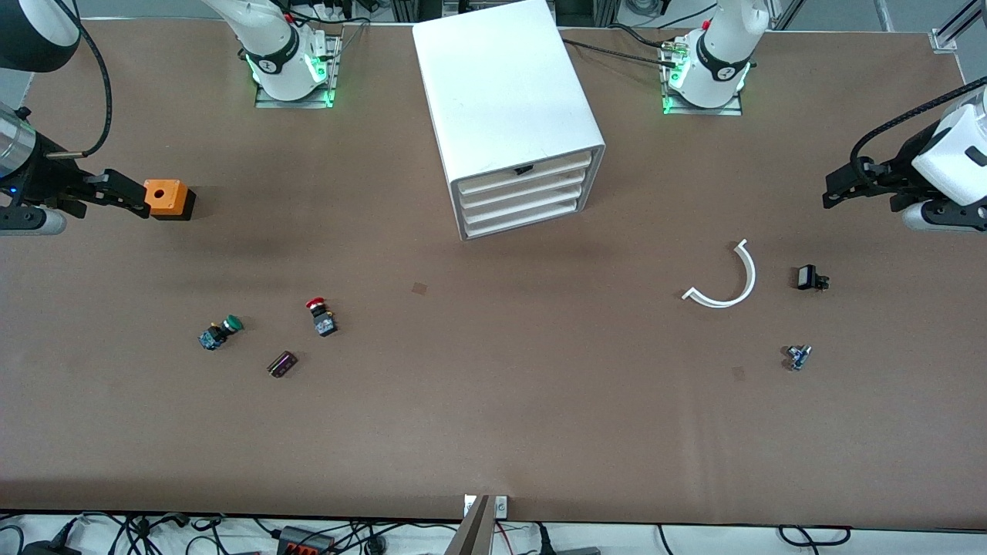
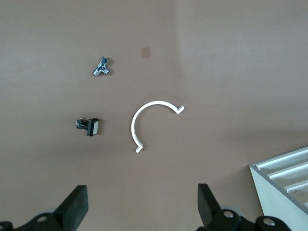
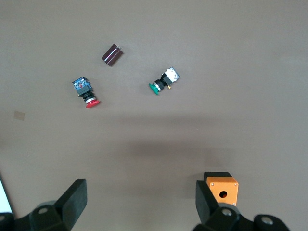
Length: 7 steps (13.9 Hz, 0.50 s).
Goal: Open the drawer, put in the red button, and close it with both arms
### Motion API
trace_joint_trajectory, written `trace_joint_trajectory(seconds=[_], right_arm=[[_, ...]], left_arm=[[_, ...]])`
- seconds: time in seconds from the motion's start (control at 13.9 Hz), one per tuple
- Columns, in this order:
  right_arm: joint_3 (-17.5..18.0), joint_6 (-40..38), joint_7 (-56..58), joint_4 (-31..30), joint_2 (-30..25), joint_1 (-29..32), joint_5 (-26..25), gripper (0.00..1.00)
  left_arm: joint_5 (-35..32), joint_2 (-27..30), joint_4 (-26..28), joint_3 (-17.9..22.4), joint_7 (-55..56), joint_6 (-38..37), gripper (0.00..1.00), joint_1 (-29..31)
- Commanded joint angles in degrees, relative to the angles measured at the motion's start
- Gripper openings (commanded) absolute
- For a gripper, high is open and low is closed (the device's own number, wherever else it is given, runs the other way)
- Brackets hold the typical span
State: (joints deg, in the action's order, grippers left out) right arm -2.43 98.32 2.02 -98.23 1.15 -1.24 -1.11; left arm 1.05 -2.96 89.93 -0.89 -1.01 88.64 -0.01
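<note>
A matte brown counter (image 1: 493,432) fills the scene under even light, with a white four-drawer cabinet (image 1: 505,100) standing on it and, past the counter's edge nearest the front camera, a tangle of black cables (image 1: 231,532) on a pale floor.

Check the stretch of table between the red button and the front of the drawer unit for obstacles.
Nothing visible blocks it: bare table lies between the red button and the drawer unit. The green button and dark part lie off that line. All drawers look shut.
</note>
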Motion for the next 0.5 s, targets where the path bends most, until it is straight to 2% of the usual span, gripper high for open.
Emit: trace_joint_trajectory(seconds=[0.0,0.43], right_arm=[[0.15,-0.85,0.26,1.02,0.43,0.19,0.23,1.00],[0.15,-0.85,0.26,1.02,0.69,0.19,0.23,1.00]], left_arm=[[0.79,-1.00,-2.30,0.10,-1.00,-1.45,1.00,0.01],[0.71,-1.00,-2.30,0.10,-0.57,-2.24,1.00,-0.52]])
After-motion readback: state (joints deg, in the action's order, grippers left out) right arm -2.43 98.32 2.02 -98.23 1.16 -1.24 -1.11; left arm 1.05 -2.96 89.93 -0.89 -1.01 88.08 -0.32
